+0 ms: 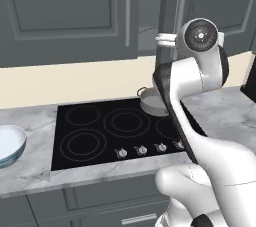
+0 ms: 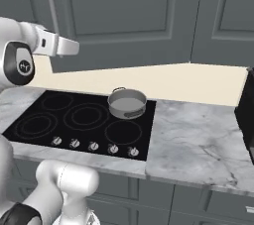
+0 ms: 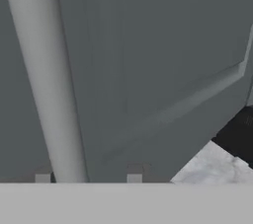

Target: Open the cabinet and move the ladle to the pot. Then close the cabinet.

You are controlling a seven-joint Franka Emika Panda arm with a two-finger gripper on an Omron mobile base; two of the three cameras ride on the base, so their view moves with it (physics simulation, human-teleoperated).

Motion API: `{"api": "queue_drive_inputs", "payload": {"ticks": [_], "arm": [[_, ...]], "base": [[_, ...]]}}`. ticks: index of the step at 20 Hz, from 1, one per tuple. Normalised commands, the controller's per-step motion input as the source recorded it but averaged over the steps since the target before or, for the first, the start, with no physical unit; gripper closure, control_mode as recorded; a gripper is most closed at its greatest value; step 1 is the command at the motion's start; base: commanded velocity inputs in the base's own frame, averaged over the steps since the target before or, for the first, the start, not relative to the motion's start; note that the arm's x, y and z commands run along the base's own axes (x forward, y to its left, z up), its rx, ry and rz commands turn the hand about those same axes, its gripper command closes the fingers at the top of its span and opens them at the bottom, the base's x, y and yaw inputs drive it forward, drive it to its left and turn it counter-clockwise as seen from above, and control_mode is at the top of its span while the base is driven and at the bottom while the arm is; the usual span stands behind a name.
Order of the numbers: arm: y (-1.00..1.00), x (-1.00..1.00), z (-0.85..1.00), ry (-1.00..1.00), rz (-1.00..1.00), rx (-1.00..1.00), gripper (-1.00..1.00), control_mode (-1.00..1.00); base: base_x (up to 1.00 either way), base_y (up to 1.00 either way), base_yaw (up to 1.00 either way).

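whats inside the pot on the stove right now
The pot on the black cooktop shows a bare grey inside in the right base view, with no ladle in it. In the left base view the arm covers most of the pot.

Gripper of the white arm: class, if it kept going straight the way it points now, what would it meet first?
Most likely the cabinet: its silver bar handle stands between the two fingertips, with the door panel right behind. Depth is hard to judge, so whether the jaws already touch the bar is unclear.
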Motion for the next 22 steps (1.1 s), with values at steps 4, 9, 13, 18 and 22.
{"api": "queue_drive_inputs", "payload": {"ticks": [4,9,13,18,22], "arm": [[-1.00,-0.77,0.02,0.00,0.00,0.05,1.00,-1.00],[-1.00,-0.76,0.00,0.00,0.00,0.03,1.00,-1.00],[-1.00,-0.77,0.00,0.00,0.00,0.02,1.00,-1.00],[-0.96,-0.70,0.00,0.00,0.00,0.01,-1.00,-1.00],[-0.28,-0.59,0.00,0.00,0.00,0.00,-1.00,-1.00]], "base": [[0.00,0.00,0.00],[0.00,0.00,0.00],[0.00,0.00,0.00],[0.00,0.00,0.00],[0.00,0.00,0.00]]}}
